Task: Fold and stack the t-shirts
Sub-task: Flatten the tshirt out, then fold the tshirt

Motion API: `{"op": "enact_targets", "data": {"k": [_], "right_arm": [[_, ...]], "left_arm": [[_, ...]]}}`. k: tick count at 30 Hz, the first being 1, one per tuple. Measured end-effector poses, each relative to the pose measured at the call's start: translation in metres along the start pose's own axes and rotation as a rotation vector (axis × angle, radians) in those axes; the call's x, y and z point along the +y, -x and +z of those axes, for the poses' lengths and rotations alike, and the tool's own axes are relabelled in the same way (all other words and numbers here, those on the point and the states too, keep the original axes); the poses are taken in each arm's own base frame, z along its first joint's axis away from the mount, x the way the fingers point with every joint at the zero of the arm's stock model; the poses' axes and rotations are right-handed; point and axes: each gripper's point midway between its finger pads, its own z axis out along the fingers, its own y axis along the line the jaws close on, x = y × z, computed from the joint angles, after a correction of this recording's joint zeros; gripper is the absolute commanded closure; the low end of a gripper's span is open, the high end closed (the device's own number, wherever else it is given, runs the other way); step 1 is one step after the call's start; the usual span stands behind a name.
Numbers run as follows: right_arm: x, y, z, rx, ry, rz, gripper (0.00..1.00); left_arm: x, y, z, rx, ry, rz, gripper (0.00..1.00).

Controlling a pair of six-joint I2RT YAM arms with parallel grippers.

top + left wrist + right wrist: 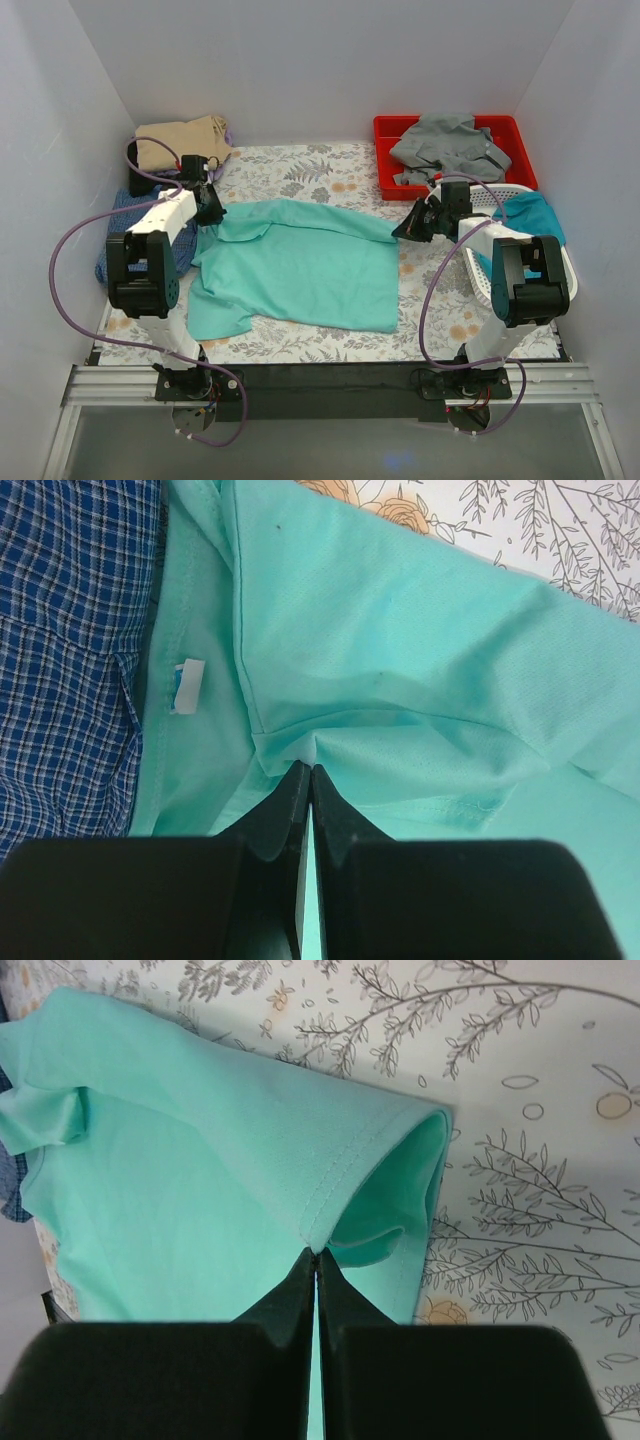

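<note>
While mint green t-shirt (300, 265) lies spread on floral table (330, 165), I see left gripper (310, 770) clamped on fabric at seam near neck label and right gripper (317, 1253) clamped on bottom hem. Cloth light, limp, stretchy. I judge seams and hems best holds, with sag likely between 2 grips.

Even, diffuse white light fills all three views, with soft shadows under the folds of the mint green t-shirt (300, 265). The overhead view is sharp but dimmer along its bottom edge. At the bottom of the wrist views, the black left gripper (308, 772) and right gripper (317, 1254) blur — the weave beyond stays crisp.
</note>
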Motion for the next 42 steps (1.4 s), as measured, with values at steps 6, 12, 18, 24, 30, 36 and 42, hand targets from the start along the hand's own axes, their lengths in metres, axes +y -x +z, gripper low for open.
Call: {"op": "enact_targets", "data": {"k": [6,12,18,24,30,36,42], "right_arm": [[-0.022,-0.005,-0.001,0.003,-0.113,0.001,0.99],[-0.029,0.021,-0.008,-0.051,-0.197,-0.068,0.99],[-0.007,0.071,-0.008,-0.131,-0.17,-0.137,0.99],[-0.023,0.051,0.0,-0.046,-0.201,-0.11,0.99],[-0.03,0.029,-0.002,0.024,-0.202,-0.108,0.99],[-0.027,0.003,-0.014,0.088,-0.178,-0.095,0.99],[-0.018,0.003,-0.023,0.083,-0.158,-0.121,0.99]], "left_arm": [[0.003,-0.001,0.003,0.005,0.017,0.012,1.0],[0.003,0.012,0.002,-0.018,0.022,0.023,1.0],[-0.005,0.034,0.001,-0.062,0.005,0.041,1.0],[-0.003,0.031,0.013,-0.035,0.016,0.061,1.0],[0.005,0.014,0.022,0.043,0.05,0.084,1.0],[0.009,0.015,0.018,0.052,0.076,0.093,1.0],[0.007,0.021,0.013,0.044,0.075,0.095,1.0]]}}
